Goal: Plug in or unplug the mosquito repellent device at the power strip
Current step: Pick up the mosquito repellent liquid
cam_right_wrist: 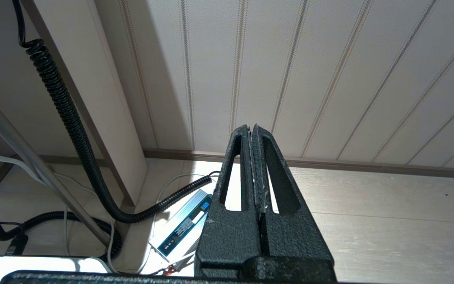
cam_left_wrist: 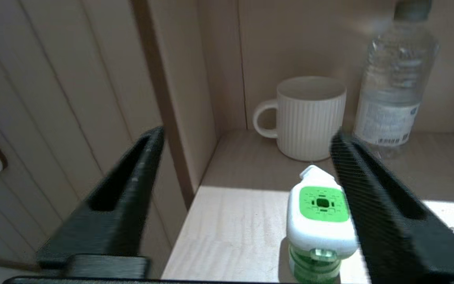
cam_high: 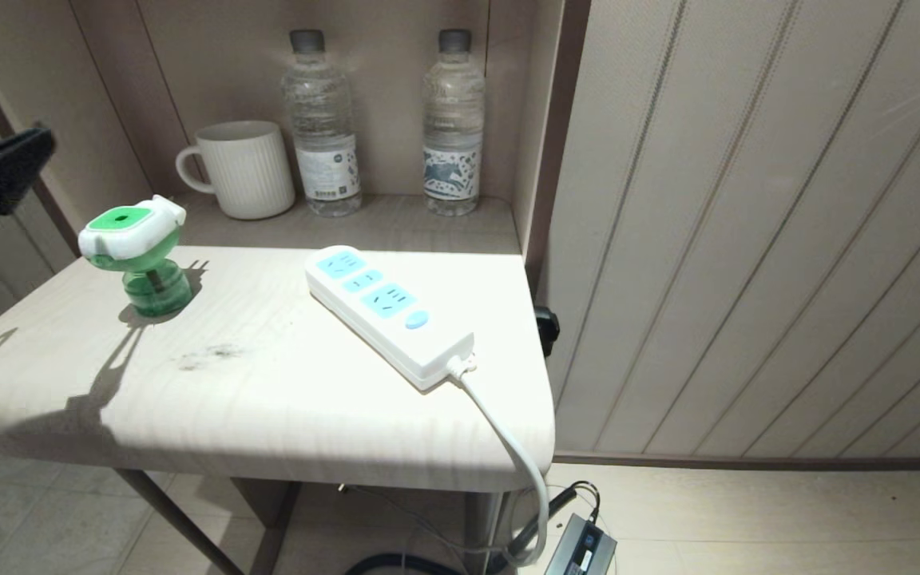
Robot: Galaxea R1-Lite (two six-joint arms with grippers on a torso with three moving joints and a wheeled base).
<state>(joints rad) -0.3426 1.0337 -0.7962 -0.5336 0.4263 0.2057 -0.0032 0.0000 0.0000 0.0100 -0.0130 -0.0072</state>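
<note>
Repellent (cam_high: 134,254): stands upright on its green bottle near the table's (cam_high: 268,399) left rear corner, white cap with green centre uppermost, unplugged and well apart from the strip (cam_high: 386,314). Strip: lies slantwise at mid-table, three blue socket faces up and all vacant, round blue button toward the cord (cam_high: 508,447), which drops over the front-right edge to the floor. Left gripper (cam_left_wrist: 246,142): at the far left off the table's side, jaws spread wide and holding nothing; in the wrist view the repellent sits between the two fingers, close to the right one. Right gripper (cam_right_wrist: 252,165): parked low facing the wall panel, fingers pressed together, empty. Step, as judged: the device stands free with the hand open nearby, either just set down or about to be taken. Next move, if plugging in: centre the jaws on the white cap, clench, carry across to a socket. Clearances: open tabletop between repellent and strip; table edge close on the repellent's left; mug (cam_high: 244,169) and two bottles (cam_high: 320,124) stand behind on the shelf, apart from the path.
</note>
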